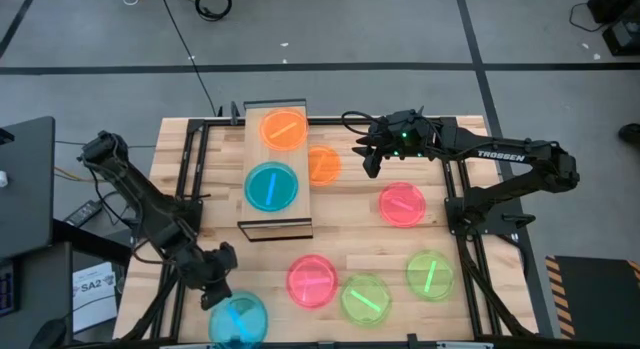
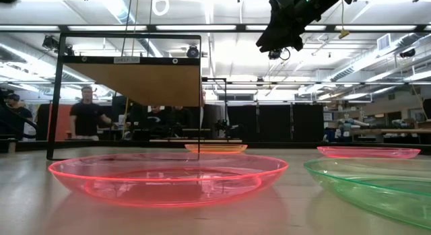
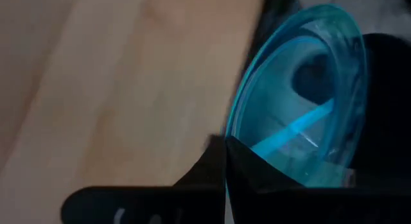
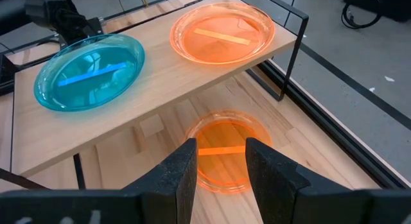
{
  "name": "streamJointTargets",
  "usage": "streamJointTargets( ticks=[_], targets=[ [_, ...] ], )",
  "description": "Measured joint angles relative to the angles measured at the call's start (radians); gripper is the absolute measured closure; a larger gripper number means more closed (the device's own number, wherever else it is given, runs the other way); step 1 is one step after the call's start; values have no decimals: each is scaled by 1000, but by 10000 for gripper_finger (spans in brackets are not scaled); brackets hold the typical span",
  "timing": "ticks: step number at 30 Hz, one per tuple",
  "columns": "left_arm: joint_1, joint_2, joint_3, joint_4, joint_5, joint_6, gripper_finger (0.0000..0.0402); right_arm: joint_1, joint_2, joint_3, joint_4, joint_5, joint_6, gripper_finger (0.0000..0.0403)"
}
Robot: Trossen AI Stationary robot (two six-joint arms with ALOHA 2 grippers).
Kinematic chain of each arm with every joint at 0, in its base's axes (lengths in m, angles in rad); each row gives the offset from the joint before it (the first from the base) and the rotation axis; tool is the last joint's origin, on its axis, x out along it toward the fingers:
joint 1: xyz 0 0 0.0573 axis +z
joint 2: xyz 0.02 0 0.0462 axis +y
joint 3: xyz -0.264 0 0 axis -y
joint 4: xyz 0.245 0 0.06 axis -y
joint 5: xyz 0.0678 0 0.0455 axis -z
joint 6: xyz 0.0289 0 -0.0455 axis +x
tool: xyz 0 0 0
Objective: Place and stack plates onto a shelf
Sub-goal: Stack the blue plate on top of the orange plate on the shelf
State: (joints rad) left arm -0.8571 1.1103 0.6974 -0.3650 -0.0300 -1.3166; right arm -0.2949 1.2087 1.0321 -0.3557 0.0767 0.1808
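Slatted wooden table (image 1: 190,149), seen from above, with a dark arm at each side. The shelf (image 1: 257,212), a narrow light-wood board on a dark frame, stands toward the table's far left of centre and carries two plates: an orange plate (image 1: 284,128) at its far end and a teal plate (image 1: 271,186) at its near end, apart from each other.

On the tabletop lie five more plates. A second orange plate (image 1: 326,165) lies just beside the shelf's right edge, partly under it. A pink plate (image 1: 402,204) lies to the right of that. Along the near edge are another pink plate (image 1: 311,280), a green plate (image 1: 365,298) close beside it, a second green plate (image 1: 430,275) farther right, and a second teal plate (image 1: 238,320) held up above the near left corner.

The left gripper (image 1: 217,285) is at the rim of this second teal plate, its fingers pinching the rim. The right gripper (image 1: 368,157) hangs above the table between the shelf and the far pink plate; its jaws stand apart, holding nothing, to the right of the second orange plate.
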Motion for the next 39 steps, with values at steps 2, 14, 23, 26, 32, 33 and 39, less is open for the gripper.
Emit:
streamJointTargets(
  ticks=[2,14,23,26,32,33,39],
  targets=[
    [8,0,35,-3,-15,36,399,0,0,0,0,0,0,263],
    [173,0,225,-15,-49,358,399,0,0,0,0,0,0,263],
    [402,0,408,-210,-33,527,399,0,0,0,0,0,0,263],
    [499,0,469,-279,-33,569,399,0,0,0,0,0,0,263],
    [717,0,553,-329,3,649,399,0,0,0,0,0,0,263],
    [753,0,562,-330,16,663,399,0,0,0,0,0,0,263],
    [983,0,576,-337,101,748,399,0,0,0,0,0,-1,263]
  ],
)
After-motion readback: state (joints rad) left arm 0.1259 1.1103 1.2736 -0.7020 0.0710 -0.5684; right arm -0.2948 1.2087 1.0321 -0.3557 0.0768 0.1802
